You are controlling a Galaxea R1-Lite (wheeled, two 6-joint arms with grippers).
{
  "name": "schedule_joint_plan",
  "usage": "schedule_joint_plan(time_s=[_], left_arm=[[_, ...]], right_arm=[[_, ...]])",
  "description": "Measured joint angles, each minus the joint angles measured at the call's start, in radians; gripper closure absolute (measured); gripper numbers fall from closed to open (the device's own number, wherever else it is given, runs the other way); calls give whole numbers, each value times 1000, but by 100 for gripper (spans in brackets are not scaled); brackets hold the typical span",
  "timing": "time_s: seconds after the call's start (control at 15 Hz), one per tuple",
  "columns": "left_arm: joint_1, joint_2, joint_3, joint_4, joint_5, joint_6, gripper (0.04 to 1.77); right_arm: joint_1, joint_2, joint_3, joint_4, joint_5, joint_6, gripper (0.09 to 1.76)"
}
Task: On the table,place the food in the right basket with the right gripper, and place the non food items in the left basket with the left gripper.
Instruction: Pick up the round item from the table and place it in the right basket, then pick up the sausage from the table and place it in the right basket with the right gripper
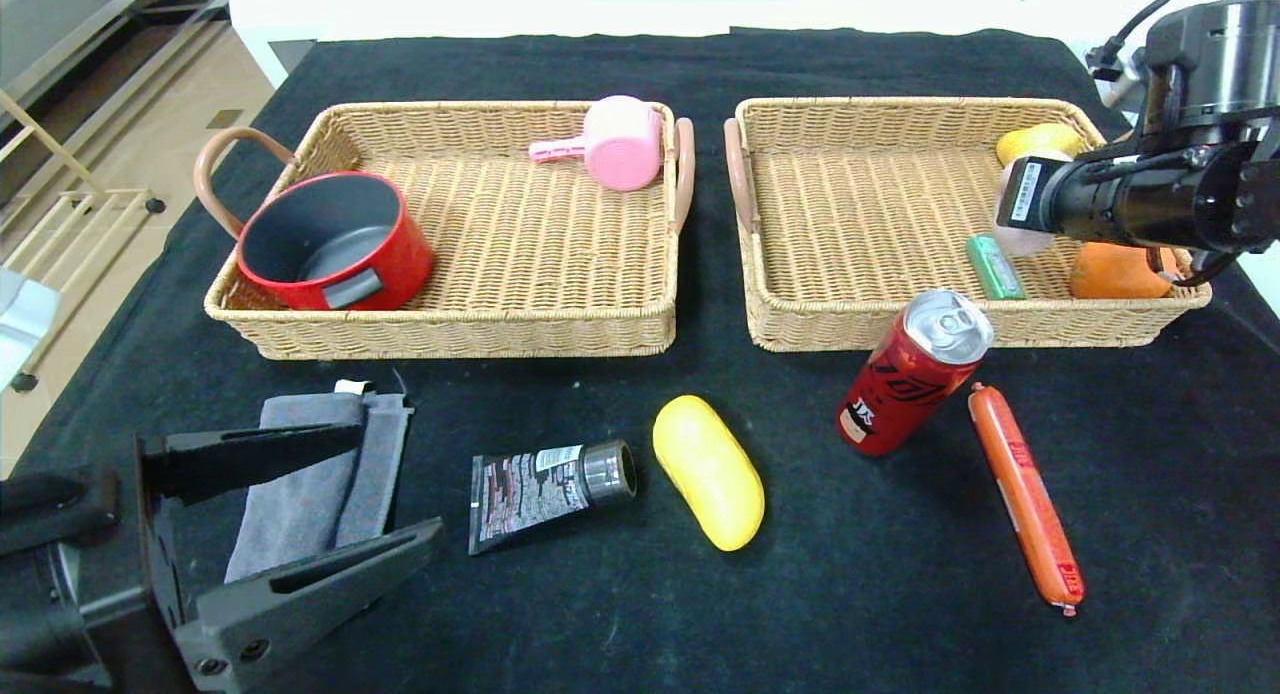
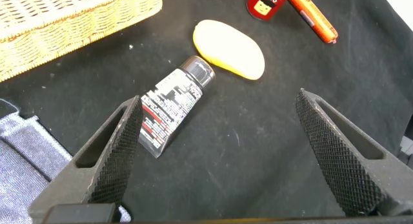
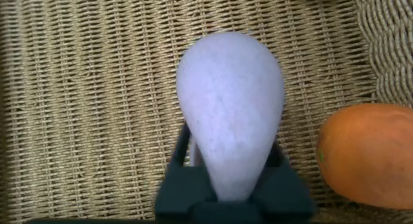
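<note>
My right gripper is shut on a pale egg-shaped item and holds it well above the floor of the right basket, beside an orange fruit. My left gripper is open and empty at the front left, over a grey cloth; in the left wrist view its fingertips flank bare table next to a black tube. A yellow oval item, a red can and an orange sausage lie on the table.
The left basket holds a red pot and a pink scoop. The right basket also holds a yellow fruit and a green pack. The can stands a little in front of the right basket's front wall.
</note>
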Motion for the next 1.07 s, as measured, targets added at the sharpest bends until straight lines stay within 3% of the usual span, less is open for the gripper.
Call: schedule_joint_plan(time_s=[0.2, 0.47, 0.73, 1.07], left_arm=[[0, 0, 0, 0, 0, 0, 9], [0, 1, 0, -5, 0, 0, 9], [0, 3, 5, -12, 0, 0, 9], [0, 2, 5, -12, 1, 6, 9]], right_arm=[[-1, 2, 3, 2, 0, -3, 103], [6, 2, 9, 5, 0, -5, 68], [9, -2, 16, 7, 0, -5, 46], [13, -12, 25, 8, 0, -4, 31]])
